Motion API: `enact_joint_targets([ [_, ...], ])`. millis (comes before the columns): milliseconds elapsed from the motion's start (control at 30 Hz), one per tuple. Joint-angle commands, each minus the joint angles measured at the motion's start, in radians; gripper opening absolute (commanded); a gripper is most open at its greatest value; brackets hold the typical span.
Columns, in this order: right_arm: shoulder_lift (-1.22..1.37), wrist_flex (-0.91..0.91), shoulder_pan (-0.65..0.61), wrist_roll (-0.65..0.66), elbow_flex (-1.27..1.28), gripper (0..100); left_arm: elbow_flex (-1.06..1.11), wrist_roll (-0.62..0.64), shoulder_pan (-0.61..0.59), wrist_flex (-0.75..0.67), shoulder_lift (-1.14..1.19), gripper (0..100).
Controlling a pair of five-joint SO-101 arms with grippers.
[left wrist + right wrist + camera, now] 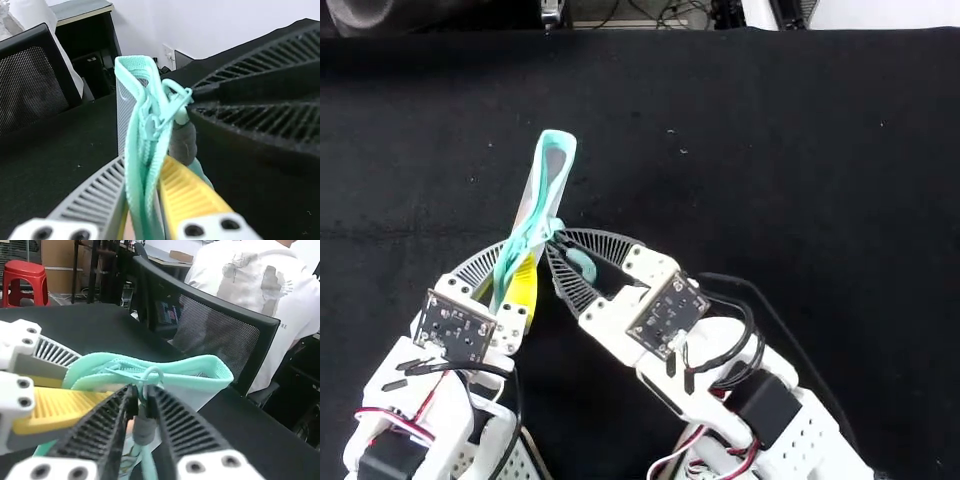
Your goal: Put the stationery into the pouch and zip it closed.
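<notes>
Place: office-type robotics lab, we reckon.
Bench: table [800,150] under black cloth, w/ two small robot arms [610,322] at its 6 o'clock edge.
Wiring: we see loose cables [650,12] just past the table's 12 o'clock edge.
Seating: black mesh office chair [220,335] just beside the table; red plastic stool [22,277] farther off.
Furniture: dark desk [85,15] w/ pale top by a white wall [240,25]; wall socket [167,51] near it.
Storage: cardboard box [181,256] on a worktop in the bkgd.
</notes>
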Motion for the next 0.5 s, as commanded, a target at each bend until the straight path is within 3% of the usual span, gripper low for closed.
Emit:
enact_joint_targets([
  [0,0.005,-0.020,0.018,-0.055,-0.004,13.2,-0.001,-0.002,0.008,0.018,0.000,3],
  [467,0.114,-0.083,0.020,-0.075,-0.008,10.9,-0.001,-0.003,0.085,0.054,0.000,3],
])
